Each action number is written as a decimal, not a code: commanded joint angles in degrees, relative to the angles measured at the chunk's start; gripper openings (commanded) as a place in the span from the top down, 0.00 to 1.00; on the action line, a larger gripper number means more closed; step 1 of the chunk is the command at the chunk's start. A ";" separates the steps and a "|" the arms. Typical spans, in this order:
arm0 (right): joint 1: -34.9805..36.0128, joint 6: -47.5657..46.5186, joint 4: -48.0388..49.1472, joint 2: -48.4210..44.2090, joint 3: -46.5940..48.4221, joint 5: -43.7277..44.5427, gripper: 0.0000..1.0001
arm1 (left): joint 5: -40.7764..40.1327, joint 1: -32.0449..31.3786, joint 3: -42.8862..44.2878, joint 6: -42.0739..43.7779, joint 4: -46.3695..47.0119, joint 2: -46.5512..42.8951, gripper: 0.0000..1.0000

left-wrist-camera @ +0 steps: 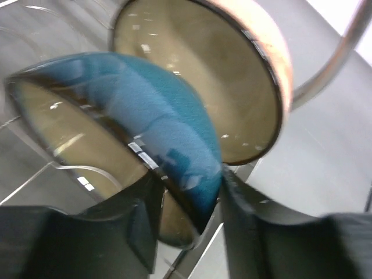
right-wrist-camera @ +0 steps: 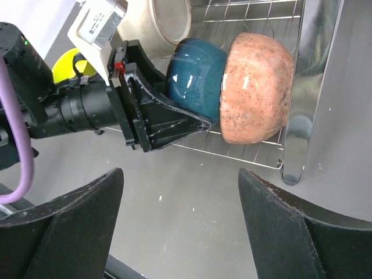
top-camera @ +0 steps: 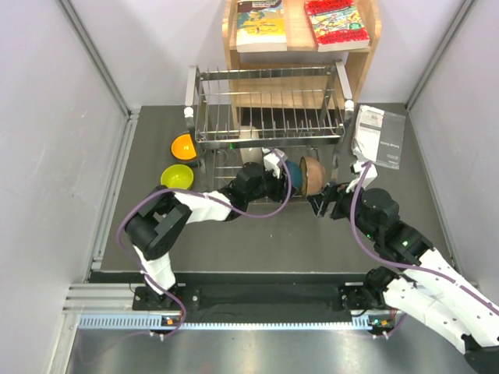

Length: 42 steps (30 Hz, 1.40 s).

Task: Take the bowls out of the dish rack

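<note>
Your left arm [top-camera: 199,206] is folded at the elbow and stretched forward to the right, the left hand [top-camera: 283,181] clamped across the rim of the teal bowl [left-wrist-camera: 168,116]. Your right arm [top-camera: 405,249] angles forward and left, the right hand [right-wrist-camera: 180,174] with its fingers spread wide.

- Left arm [top-camera: 160,226] and right arm [top-camera: 421,280]: white shells, black joints.
- Purple cables [right-wrist-camera: 17,122] loop along both.
- Right pincer [right-wrist-camera: 180,174]: broad matte-black fingers [right-wrist-camera: 64,226], scuffed pale at edges.

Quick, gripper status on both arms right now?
Left gripper: closed on the rim of the teal-blue bowl.
Right gripper: open, holding nothing.
</note>
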 commanded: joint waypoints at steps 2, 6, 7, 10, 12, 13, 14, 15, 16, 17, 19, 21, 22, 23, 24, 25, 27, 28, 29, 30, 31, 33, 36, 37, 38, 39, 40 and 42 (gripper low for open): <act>-0.64 -0.89 0.75 0.37 -0.61 -0.53 0.20 | 4.18 0.00 0.54 -3.74 10.41 2.92 0.63; -0.64 -0.10 1.45 1.16 -1.40 -0.88 0.21 | 3.40 0.00 -0.69 -4.98 11.56 3.19 0.97; -0.64 -0.01 1.54 1.08 -1.75 -0.88 0.21 | 3.05 0.00 -1.31 -5.07 12.00 2.58 1.00; -0.64 0.34 1.54 1.43 -2.01 -0.36 0.20 | 2.35 0.00 -2.10 -3.94 10.17 0.48 1.00; -0.64 0.43 1.63 1.60 -2.01 -0.18 0.20 | 1.64 0.00 -1.93 -2.97 8.15 -0.41 1.00; -0.64 0.61 1.63 1.69 -2.01 -0.01 0.20 | 0.77 0.00 -1.93 -2.01 7.70 -1.28 1.00; -0.64 0.69 1.72 1.95 -2.01 0.08 0.20 | 0.50 0.00 -1.93 -1.47 7.44 -1.73 1.00; -0.64 0.87 1.63 2.04 -1.84 0.00 0.20 | 0.15 0.00 -1.93 -1.03 7.35 -2.08 1.00; -0.64 0.87 1.63 2.31 -1.84 0.08 0.20 | -0.29 0.00 -1.93 -0.42 7.35 -2.69 1.00; -0.64 0.96 1.72 2.57 -1.84 0.00 0.20 | -0.21 0.17 -1.84 -0.33 7.43 -2.87 1.00; -0.64 0.96 1.46 2.66 -1.66 -0.18 0.20 | 0.67 0.43 -1.84 -1.28 9.35 -3.14 1.00; -0.64 1.05 1.19 2.75 -1.40 -0.01 0.20 | 1.37 0.96 -1.84 -3.13 11.46 -2.70 1.00; -0.56 0.87 1.11 2.66 -1.31 0.08 0.20 | 1.90 1.22 -2.01 -5.23 14.26 -2.00 1.00; -0.64 0.87 0.93 2.49 -1.22 0.08 0.20 | 2.43 1.57 -2.19 -6.29 15.59 -1.56 1.00; -0.64 0.78 0.49 2.48 -0.96 0.34 0.20 | 2.43 1.49 -2.45 -7.35 16.91 -0.69 1.00; -0.64 0.35 0.23 2.40 -0.78 0.52 0.20 | 2.61 1.66 -2.80 -9.36 19.97 -0.24 1.00; -0.64 0.08 -0.39 2.31 -0.34 1.14 0.20 | 2.52 1.58 -3.51 -12.43 23.24 1.07 1.00; -0.64 -0.18 -0.48 2.22 -0.26 1.22 0.20 | 2.43 1.67 -4.38 -13.59 24.99 1.43 1.00; -0.56 -0.36 -0.65 2.31 -0.17 1.57 0.20 | 2.08 1.58 -4.74 -14.64 28.14 1.78 1.00; -0.64 -0.45 -0.74 2.22 -0.25 1.58 0.20 | 2.08 1.67 -5.26 -16.31 29.39 2.39 1.00; -0.64 -0.45 -0.74 2.22 -0.25 1.58 0.20 | 1.91 1.67 -5.44 -17.02 30.10 2.49 1.00; -0.64 -0.45 -0.65 2.40 -0.08 1.58 0.20 | 1.29 1.58 -5.97 -18.60 32.64 3.01 1.00; -0.64 -0.54 -0.57 2.84 0.10 1.66 0.20 | 0.59 1.67 -6.23 -20.01 35.46 3.45 1.00; -0.64 -0.71 -0.65 2.92 0.01 1.58 0.20 | 0.41 1.58 -6.32 -20.54 36.34 3.54 1.00; -0.64 -0.71 -0.57 2.92 0.27 1.58 0.20 | 0.41 1.67 -6.32 -20.98 37.05 3.72 1.00; -0.64 -0.80 -0.57 2.92 0.27 1.58 0.20 | 0.41 1.67 -6.06 -21.85 38.36 3.98 1.00; -0.64 -0.71 -0.57 2.75 0.27 1.66 0.20 | 0.58 1.67 -5.97 -22.38 39.15 4.16 1.00; -0.64 -0.80 -0.74 2.49 0.27 1.75 0.20 | 0.58 1.67 -5.88 -24.57 41.52 5.20 1.00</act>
